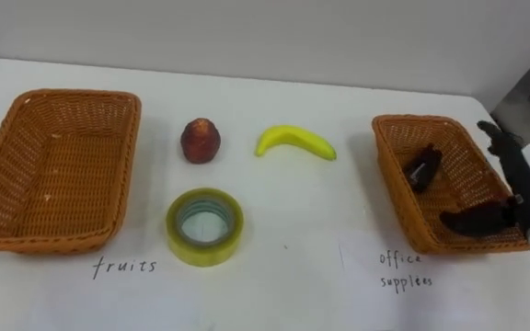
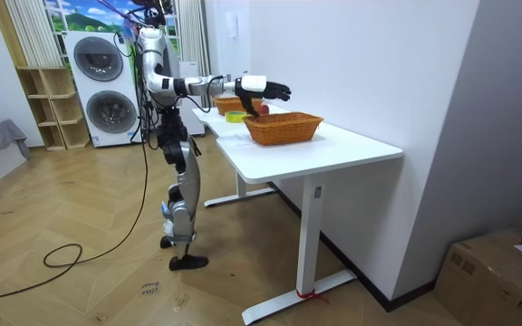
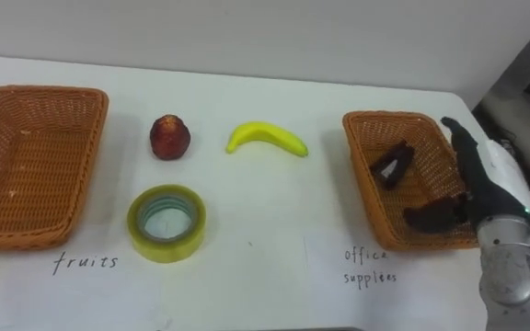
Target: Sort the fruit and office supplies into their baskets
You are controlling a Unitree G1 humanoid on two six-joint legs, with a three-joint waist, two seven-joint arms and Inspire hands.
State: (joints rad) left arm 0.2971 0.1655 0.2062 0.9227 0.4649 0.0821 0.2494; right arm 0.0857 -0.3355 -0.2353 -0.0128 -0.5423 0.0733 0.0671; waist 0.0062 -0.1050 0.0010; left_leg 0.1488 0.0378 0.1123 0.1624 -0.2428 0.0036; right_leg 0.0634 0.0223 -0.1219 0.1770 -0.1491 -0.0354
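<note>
A red apple (image 1: 200, 141) and a yellow banana (image 1: 294, 141) lie on the white table between two wicker baskets. A yellow tape roll (image 1: 204, 226) lies flat in front of the apple. The left basket (image 1: 72, 95) holds nothing and has "fruits" written before it. The right basket (image 1: 412, 120), marked "office supplies", holds a small dark item (image 1: 422, 168) that looks like a stapler. My right hand (image 1: 520, 184) hovers open over that basket's right side, fingers straight, thumb spread, holding nothing.
In the room view I stand at the long side of the white desk (image 2: 352, 149), right arm stretched out over the near basket (image 2: 284, 127). A wall runs behind the desk. Washing machines (image 2: 107, 86) stand behind me.
</note>
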